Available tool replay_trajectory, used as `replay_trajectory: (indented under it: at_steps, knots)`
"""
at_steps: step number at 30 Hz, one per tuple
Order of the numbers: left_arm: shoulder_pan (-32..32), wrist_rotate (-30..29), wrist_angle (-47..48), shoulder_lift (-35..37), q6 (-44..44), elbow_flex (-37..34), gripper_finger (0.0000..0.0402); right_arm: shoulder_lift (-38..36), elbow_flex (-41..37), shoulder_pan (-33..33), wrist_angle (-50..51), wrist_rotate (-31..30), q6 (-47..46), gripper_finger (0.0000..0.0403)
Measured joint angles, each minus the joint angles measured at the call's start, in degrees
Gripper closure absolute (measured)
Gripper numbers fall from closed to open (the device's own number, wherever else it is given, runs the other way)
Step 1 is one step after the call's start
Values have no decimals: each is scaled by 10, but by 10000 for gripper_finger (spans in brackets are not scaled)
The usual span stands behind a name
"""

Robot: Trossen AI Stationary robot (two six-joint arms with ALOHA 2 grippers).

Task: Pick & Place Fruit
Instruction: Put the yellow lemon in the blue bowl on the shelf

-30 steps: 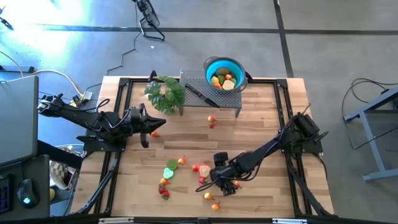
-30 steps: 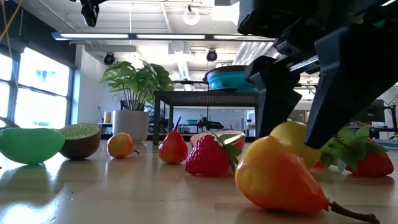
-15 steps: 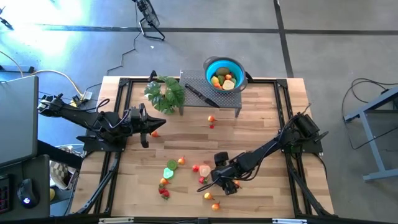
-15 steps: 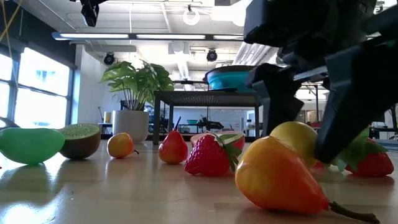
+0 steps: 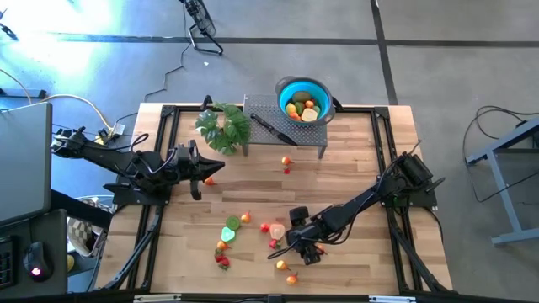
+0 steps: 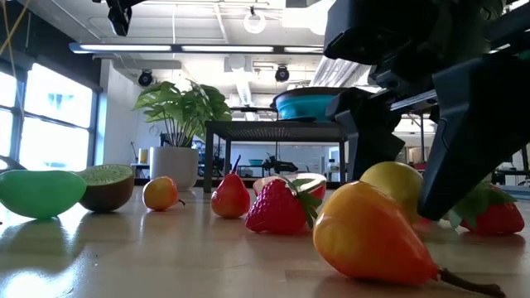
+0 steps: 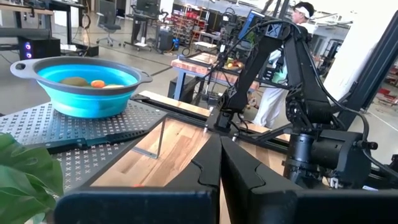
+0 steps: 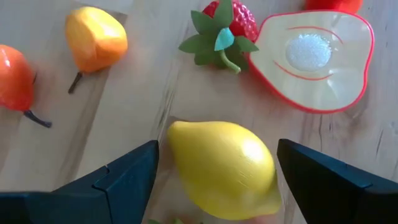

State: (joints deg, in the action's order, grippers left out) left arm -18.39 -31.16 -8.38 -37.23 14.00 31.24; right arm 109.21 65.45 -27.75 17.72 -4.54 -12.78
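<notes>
A yellow lemon lies on the wooden table near its front edge, also visible in the low view. My right gripper slants down over it, open, with one finger on either side of the lemon. I see no touch. Around it lie a strawberry, a cut red-rimmed half fruit and an orange-yellow pear. A blue bowl holding fruit stands on a metal rack at the far edge. My left gripper hangs shut and level over the table's left part, holding nothing.
More fruit lies left of the lemon: a kiwi half, a green piece and small red pieces. A leafy plant and a black-handled knife are at the rack. A person stands beyond the table.
In the low view my right gripper's fingers have settled a little lower about the lemon and stayed open. The lemon and the other fruit have not moved.
</notes>
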Motion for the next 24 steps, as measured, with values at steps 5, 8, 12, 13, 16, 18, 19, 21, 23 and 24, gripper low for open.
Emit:
replay_trajectory:
  at_steps: [5,8,12,13,16,18,19,21,23,24]
  knots:
    - [0,0,0,0,0,0,401,0,0,0,4,0,0,98]
    - [0,0,0,0,0,0,402,0,0,0,4,2,0,115]
    - [0,0,0,0,0,0,402,0,0,0,4,3,-7,138]
    - [0,0,0,0,0,0,402,0,0,0,4,3,-8,144]
    - [0,0,0,0,0,0,402,0,0,0,4,3,-9,162]
    - [0,0,0,0,0,0,402,0,0,0,4,3,-9,172]
    - [0,0,0,0,0,0,402,0,0,0,4,3,-9,176]
    - [0,0,0,0,0,0,402,0,0,0,4,3,-9,179]
    - [0,0,0,0,0,0,402,0,0,0,4,3,-9,179]
    - [0,0,0,0,0,0,402,0,0,0,4,2,-9,178]
